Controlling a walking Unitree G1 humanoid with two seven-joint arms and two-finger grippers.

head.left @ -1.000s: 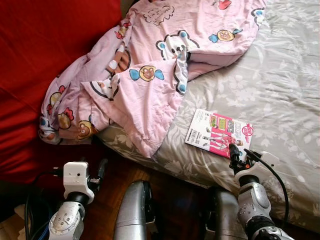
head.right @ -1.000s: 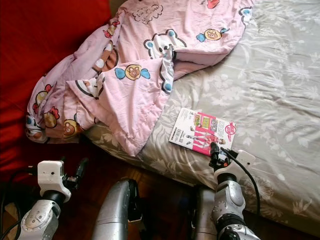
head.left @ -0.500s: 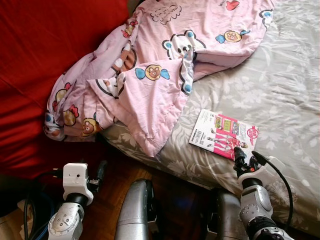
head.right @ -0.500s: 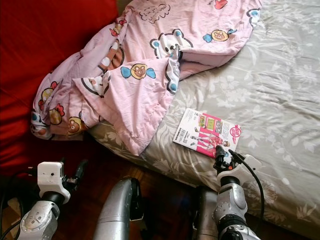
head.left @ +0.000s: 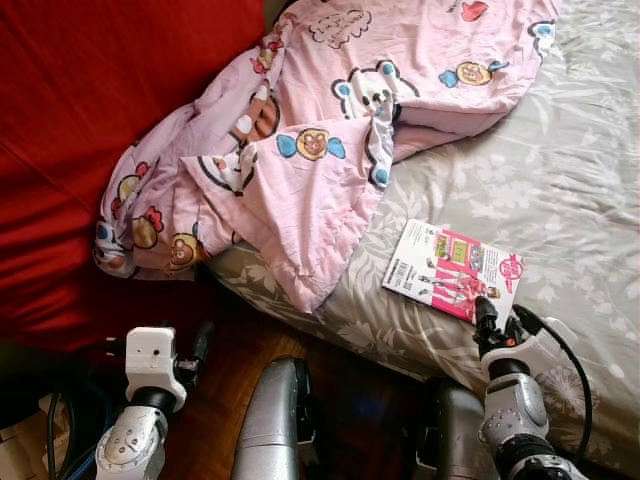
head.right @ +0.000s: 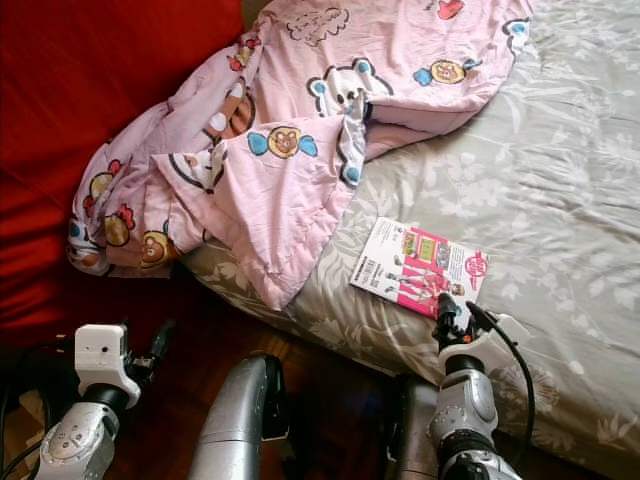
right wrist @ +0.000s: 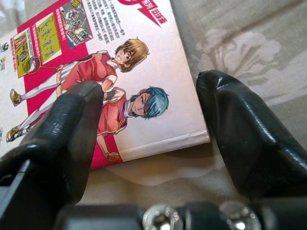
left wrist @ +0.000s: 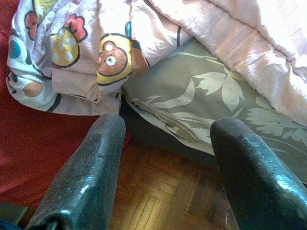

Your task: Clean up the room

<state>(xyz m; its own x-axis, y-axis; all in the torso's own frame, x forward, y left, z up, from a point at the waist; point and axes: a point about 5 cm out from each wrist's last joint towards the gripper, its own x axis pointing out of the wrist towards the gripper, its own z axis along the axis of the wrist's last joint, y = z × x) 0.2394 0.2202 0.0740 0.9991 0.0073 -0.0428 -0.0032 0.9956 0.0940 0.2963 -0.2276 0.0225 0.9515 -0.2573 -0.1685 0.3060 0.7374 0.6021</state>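
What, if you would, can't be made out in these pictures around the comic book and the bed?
- Comic book: small print unreadable in the head views; cut off by the edge in the right wrist view, partly behind the open right claw.
- Bed: far side covered by the pink blanket.
- Floor: partly behind the open left claw.

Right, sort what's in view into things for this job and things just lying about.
For the job:
- comic book
- right end effector, open around the book's corner
- pink blanket

Just lying about:
- grey bedsheet
- red cover
- left end effector, idle
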